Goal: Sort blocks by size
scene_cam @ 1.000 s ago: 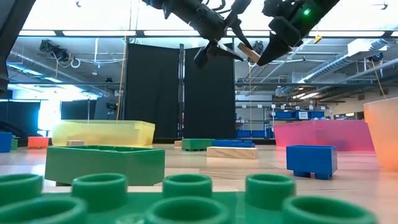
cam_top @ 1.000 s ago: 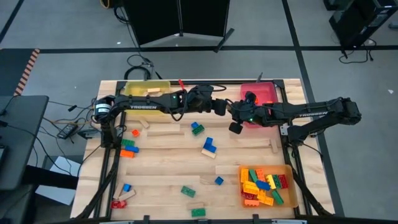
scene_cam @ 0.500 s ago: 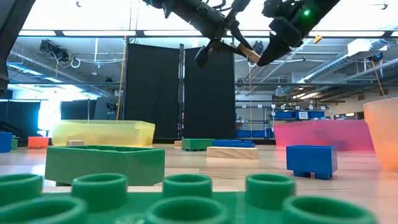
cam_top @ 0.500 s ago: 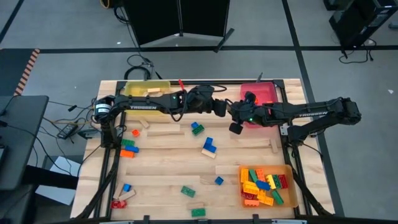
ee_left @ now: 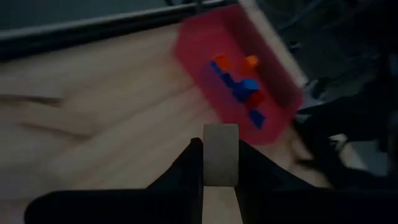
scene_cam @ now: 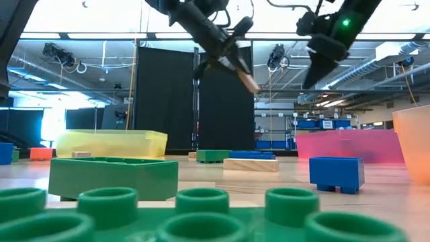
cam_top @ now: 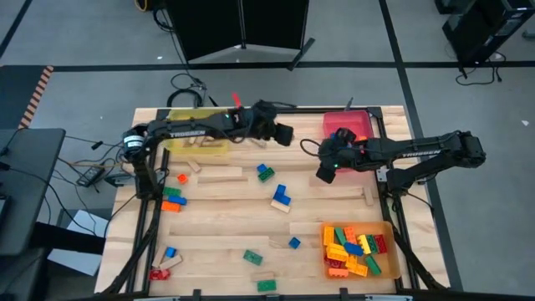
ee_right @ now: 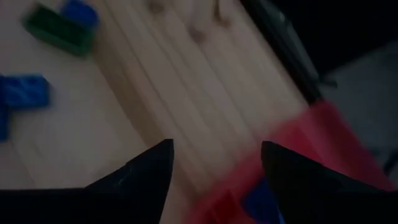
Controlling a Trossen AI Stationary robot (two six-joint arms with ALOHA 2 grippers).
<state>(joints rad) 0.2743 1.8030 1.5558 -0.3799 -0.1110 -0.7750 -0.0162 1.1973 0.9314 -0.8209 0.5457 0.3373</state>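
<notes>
My left gripper (cam_top: pixel 286 134) is shut on a tan wooden block (ee_left: pixel 221 140) high over the far middle of the table, between the yellow tray (cam_top: pixel 196 125) and the red tray (cam_top: pixel 351 134). In the low view the block (scene_cam: pixel 247 81) sticks out past the fingers, slanting down. My right gripper (cam_top: pixel 322 173) hangs open beside the red tray's near left corner; its fingers (ee_right: pixel 149 168) hold nothing. Studded bricks and wooden blocks lie loose on the table. My left gripper pinches the tan block between its two fingers, by two opposite sides (ee_left: pixel 206 163). The block's free end (ee_left: pixel 221 132) reaches out past the fingertips. The fingers slant down toward the table's right side. The block is lifted clear, well above the table.
The orange tray (cam_top: pixel 386 251) at the near right holds several bricks; the red tray holds a few. Loose pieces lie mid-table: a green and blue pair (cam_top: pixel 266 172), a blue brick (cam_top: pixel 280 196), long wooden blocks (cam_top: pixel 221 176), more at the near left (cam_top: pixel 167 261).
The tan block has passed from my right gripper to my left. My left gripper shut on it, my right opened and let go. My left gripper then drew back toward the table's far left with the block, and my right tipped downward.
</notes>
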